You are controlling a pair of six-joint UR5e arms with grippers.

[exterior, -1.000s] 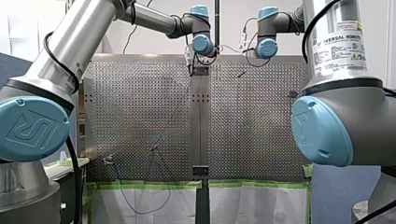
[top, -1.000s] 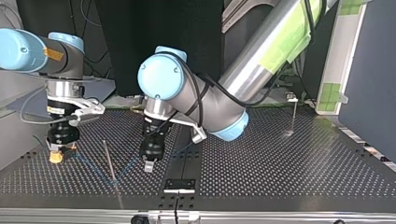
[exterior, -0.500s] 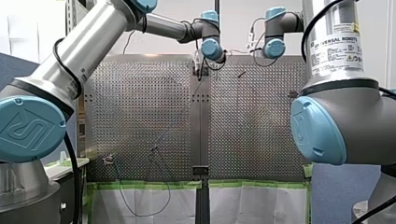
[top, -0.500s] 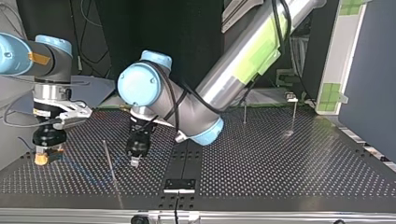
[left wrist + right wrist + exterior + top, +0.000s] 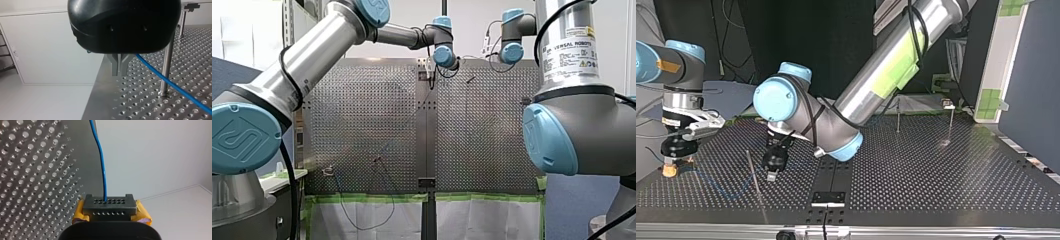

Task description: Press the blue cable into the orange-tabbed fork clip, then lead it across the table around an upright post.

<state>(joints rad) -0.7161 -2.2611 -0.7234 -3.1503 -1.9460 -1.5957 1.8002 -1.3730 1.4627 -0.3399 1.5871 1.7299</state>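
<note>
By edge of table (image 5: 936,165), R gripper (image 5: 109,205) clamps blue cable (image 5: 101,157), prob. light & floppy; L gripper (image 5: 119,67), fingers together, beside it; best held near post (image 5: 167,67).

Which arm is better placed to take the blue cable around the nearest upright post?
Left. My left gripper is shut on the blue cable right beside the upright post. My right gripper grips the cable at the table edge, farther from that post.

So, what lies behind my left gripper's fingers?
The blue cable runs out from behind them, past an upright post. The black body of the left gripper covers where it starts.
</note>
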